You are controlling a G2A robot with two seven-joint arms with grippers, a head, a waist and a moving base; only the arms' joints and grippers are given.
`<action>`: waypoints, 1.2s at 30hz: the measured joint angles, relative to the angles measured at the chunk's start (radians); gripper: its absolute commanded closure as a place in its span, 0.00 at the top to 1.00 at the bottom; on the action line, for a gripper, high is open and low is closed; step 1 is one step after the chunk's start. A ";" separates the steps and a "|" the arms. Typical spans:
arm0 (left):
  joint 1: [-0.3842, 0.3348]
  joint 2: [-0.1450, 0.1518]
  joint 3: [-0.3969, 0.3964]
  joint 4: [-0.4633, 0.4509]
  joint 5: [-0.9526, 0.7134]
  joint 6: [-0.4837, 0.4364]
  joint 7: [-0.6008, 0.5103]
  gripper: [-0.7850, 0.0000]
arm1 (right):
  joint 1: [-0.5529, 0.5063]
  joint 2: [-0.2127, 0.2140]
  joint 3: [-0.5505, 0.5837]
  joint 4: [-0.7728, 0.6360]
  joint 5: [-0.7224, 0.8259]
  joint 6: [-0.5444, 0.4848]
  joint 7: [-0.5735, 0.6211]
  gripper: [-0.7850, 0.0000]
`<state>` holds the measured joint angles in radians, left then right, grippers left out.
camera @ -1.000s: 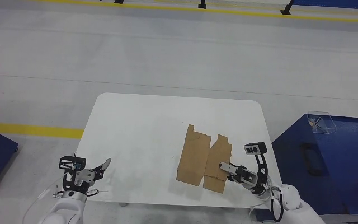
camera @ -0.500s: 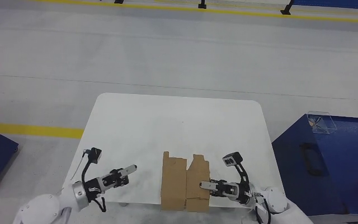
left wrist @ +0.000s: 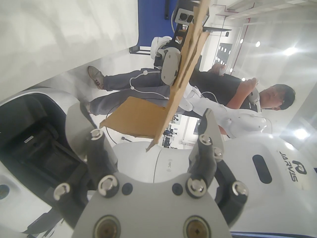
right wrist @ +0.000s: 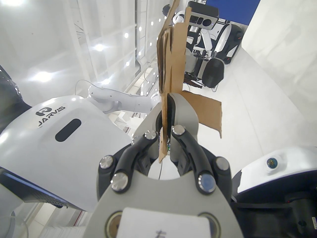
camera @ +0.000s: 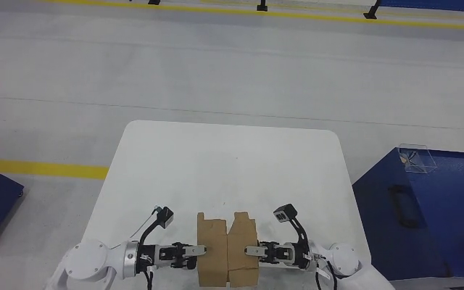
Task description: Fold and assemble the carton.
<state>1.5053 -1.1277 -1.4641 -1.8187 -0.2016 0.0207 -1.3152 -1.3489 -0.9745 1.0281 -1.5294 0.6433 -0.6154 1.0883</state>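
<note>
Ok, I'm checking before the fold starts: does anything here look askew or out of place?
Yes: the flat carton hangs past the near edge of the table, pinched on one side by the right gripper. The left gripper is open around the opposite edge, not clamping it. One flap juts out sideways from the stack.

White table (camera: 217,156) on a grey floor (camera: 217,65) with a yellow line (camera: 51,170); a blue cabinet (camera: 413,225) beside it carries a clear box (camera: 415,157)
</note>
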 measured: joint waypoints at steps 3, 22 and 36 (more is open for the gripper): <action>0.000 0.003 0.014 -0.001 -0.007 -0.023 -0.004 0.49 | 0.007 -0.004 -0.006 0.007 -0.001 0.000 0.004 0.00; 0.067 0.025 -0.030 -0.062 -0.162 -0.144 0.002 0.00 | 0.022 -0.017 -0.031 0.033 0.005 0.012 0.021 1.00; 0.077 0.022 -0.023 -0.078 -0.196 -0.172 0.061 0.00 | 0.002 -0.005 0.038 -0.016 -0.150 -0.105 -0.067 1.00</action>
<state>1.5825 -1.1055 -1.4874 -1.8963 -0.3975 -0.1513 -1.2544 -1.3469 -0.9799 1.0661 -1.5449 0.4937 -0.7200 1.0214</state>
